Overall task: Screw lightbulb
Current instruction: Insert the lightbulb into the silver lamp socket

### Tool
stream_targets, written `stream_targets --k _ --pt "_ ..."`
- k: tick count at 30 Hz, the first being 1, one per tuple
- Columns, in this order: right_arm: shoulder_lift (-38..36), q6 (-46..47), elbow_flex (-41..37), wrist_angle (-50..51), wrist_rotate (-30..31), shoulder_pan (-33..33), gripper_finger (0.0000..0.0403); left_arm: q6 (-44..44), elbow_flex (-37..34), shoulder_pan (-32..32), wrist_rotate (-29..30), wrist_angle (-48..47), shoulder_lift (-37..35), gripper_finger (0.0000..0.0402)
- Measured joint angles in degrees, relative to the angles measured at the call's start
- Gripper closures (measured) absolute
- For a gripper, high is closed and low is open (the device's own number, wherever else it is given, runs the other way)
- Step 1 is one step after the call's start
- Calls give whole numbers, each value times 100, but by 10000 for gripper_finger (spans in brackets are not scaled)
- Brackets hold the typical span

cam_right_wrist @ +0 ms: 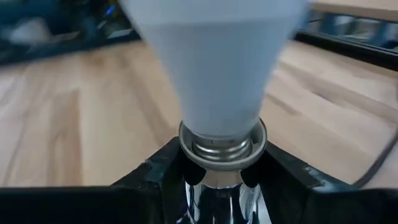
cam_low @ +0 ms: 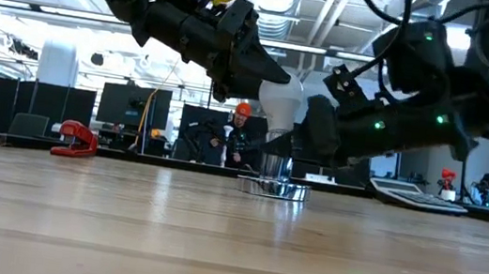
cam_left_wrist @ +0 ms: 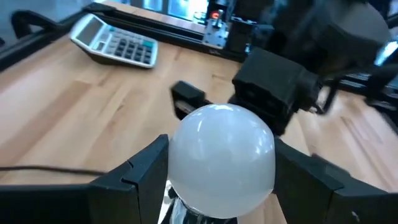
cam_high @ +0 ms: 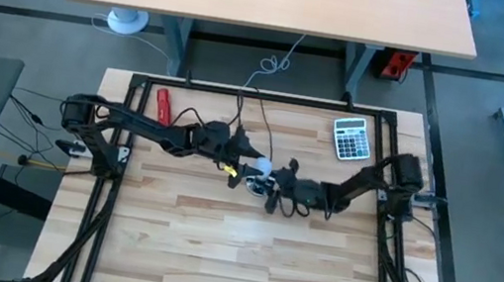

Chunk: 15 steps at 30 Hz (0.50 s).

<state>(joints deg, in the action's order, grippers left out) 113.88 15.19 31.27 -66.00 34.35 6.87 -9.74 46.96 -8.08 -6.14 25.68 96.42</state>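
Note:
The white lightbulb stands upright, its silvery screw base set in the collar of a shiny metal socket whose round foot rests on the table's middle. My left gripper reaches in from the table's left and is shut on the bulb. From the right, my right gripper comes in low and is shut on the socket. A black cord trails over the wood. My left gripper pinches the bulb's round white dome between its two fingers, one on each side. The fingers slant down from the table's left. The bulb stays upright, its base in the socket. My right gripper pinches the socket's shiny neck, just under the collar, between its two fingers. The fingers come nearly level from the table's right. The socket stands upright with its foot on the table.
A grey calculator lies at the far right and a red stapler at the far left. Black frame rails border the table. Bare wood lies toward the near edge. A person sits in the room beyond.

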Motion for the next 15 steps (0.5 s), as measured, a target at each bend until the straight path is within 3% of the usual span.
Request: stream_targets --k 8,13,15 --pt "1444 549 978 -816 1982 597 226 29 -9 201 434 -28 -6 173" --pt "1583 -52 1456 -685 2157 817 223 -152 -8 210 423 -64 -11 173" --pt "1495 -303 1460 -634 2134 885 197 -193 -7 216 387 -67 -11 173"
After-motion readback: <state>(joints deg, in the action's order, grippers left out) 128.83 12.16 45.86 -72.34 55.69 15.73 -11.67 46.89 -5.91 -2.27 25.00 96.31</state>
